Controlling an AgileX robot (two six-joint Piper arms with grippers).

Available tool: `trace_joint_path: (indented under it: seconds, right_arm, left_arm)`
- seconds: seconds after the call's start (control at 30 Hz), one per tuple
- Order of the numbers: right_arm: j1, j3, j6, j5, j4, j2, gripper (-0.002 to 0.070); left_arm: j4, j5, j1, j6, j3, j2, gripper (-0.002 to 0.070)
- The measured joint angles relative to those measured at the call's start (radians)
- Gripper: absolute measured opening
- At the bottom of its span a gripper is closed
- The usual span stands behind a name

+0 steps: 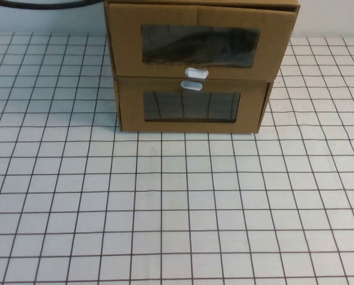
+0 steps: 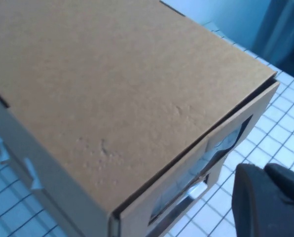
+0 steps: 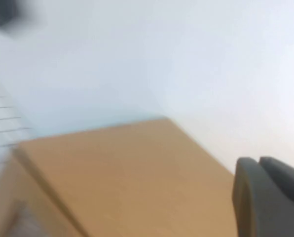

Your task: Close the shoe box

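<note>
The shoe box [image 1: 201, 41] is the upper of two stacked brown cardboard drawer boxes at the back of the table. It has a clear window and a white pull tab [image 1: 196, 72] below the window. Its drawer front stands a little forward of the lower box. In the left wrist view its flat top [image 2: 112, 89] fills the picture, with a dark gap along the drawer front and the tab [image 2: 197, 190] showing. My left gripper [image 2: 263, 170] is shut and empty, above the box near its front corner. My right gripper [image 3: 258, 162] is shut and empty, above the box top [image 3: 117, 173]. Neither gripper shows in the high view.
The lower cardboard drawer box [image 1: 192, 107] carries the shoe box; its white tab [image 1: 191, 85] sits above its window. The white gridded table [image 1: 177, 208] stretches in front of the boxes. A pale wall stands behind them.
</note>
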Motion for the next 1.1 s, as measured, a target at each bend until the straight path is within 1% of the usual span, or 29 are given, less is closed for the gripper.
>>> trace_joint_path:
  seconds: [0.1,0.23,0.3,0.37,0.43,0.53,0.6,0.93,1.03,1.1]
  right_arm:
    - [-0.119,0.000,0.177,0.061,-0.123,-0.054,-0.0013]
    - [-0.259,0.000,0.590,0.184,-0.384,-0.111,-0.0013]
    - [-0.305,0.000,0.730,0.244,-0.492,-0.132,-0.0013]
    - [-0.324,0.009,0.793,0.290,-0.552,-0.151,-0.0013]
    - [-0.324,0.041,0.822,0.307,-0.559,-0.191,-0.0013]
    - [-0.324,0.120,0.813,0.283,-0.473,-0.285,-0.0013]
    - [-0.324,0.197,0.765,0.258,-0.394,-0.372,-0.0013]
    - [-0.324,0.673,0.398,0.138,0.087,-0.768,-0.0013]
    - [-0.324,0.818,0.298,0.134,0.205,-0.879,-0.0013]
    - [-0.324,0.889,0.269,0.134,0.254,-0.953,-0.0013]
  left_arm:
    - [0.075,0.009,0.000,-0.036,0.000,-0.058,-0.0002]
    - [0.129,0.014,0.000,-0.065,0.007,-0.137,-0.0002]
    - [0.134,0.014,0.000,-0.069,0.036,-0.181,-0.0002]
    - [0.134,0.014,0.000,-0.069,0.083,-0.231,-0.0002]
    - [0.134,0.014,0.000,-0.071,0.163,-0.297,-0.0002]
    - [0.134,-0.001,0.000,-0.071,0.344,-0.417,-0.0002]
    - [0.132,-0.052,0.000,-0.071,0.482,-0.501,-0.0002]
    - [0.061,-0.496,0.000,-0.058,1.310,-1.013,-0.0002]
    - [0.037,-0.586,0.000,-0.058,1.499,-1.152,-0.0002]
    - [0.013,-0.626,0.000,-0.056,1.591,-1.235,-0.0003]
